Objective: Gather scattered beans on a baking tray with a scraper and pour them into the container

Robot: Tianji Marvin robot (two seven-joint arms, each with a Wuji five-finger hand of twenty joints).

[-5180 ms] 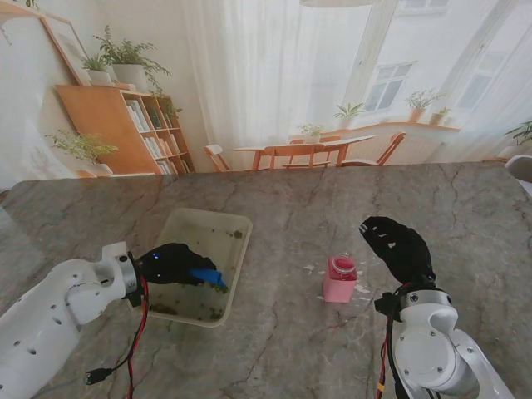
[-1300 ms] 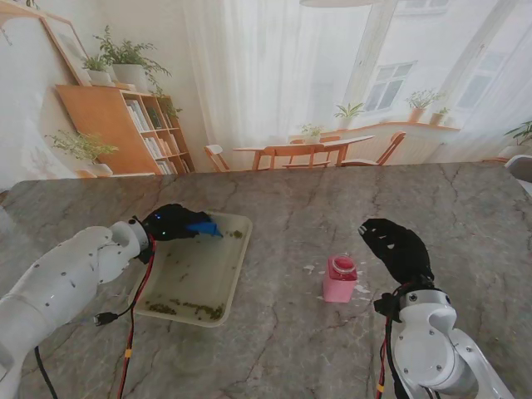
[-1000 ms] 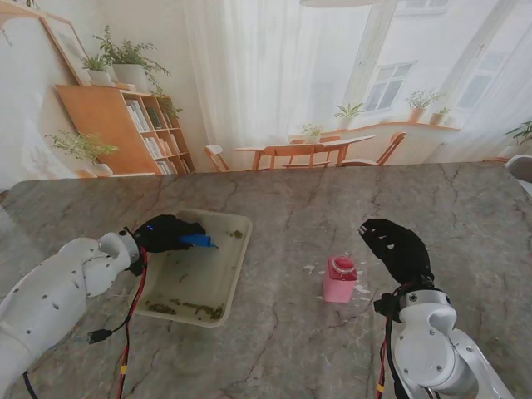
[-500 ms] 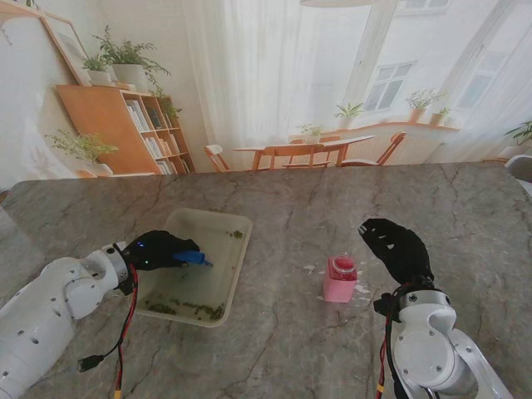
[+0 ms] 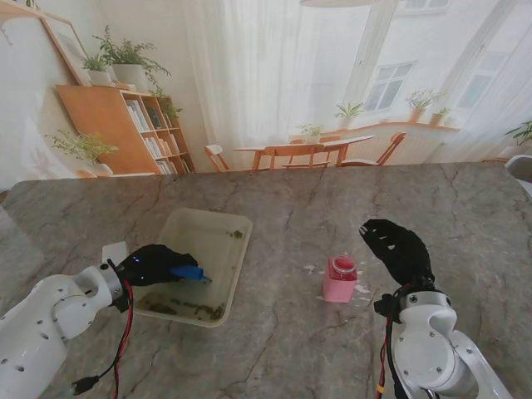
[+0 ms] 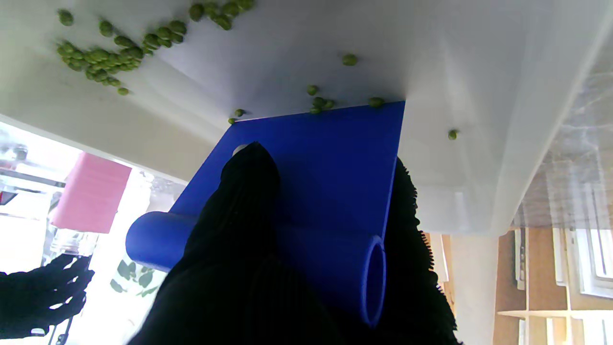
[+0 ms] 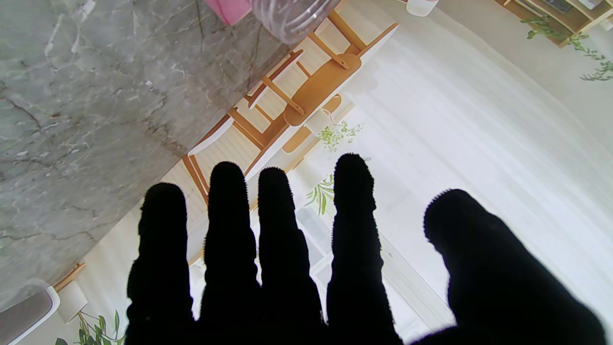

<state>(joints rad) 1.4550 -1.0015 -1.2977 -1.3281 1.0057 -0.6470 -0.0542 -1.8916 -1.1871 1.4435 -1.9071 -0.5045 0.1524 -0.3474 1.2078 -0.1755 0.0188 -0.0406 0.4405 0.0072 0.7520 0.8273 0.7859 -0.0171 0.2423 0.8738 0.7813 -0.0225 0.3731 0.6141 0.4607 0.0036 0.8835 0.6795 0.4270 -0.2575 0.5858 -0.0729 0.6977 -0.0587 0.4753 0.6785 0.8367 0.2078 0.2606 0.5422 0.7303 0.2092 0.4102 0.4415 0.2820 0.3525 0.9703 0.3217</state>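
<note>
Partly glove-hidden scraper (image 6: 325, 158), left hand (image 5: 154, 264)

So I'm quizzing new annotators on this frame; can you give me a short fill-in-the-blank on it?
1. The left hand holds a ____ scraper.
2. The beans lie in the white ____.
3. The right hand holds ____.
4. The container with the pink body stands on the ____.

Missing: blue; tray; nothing; table
</note>
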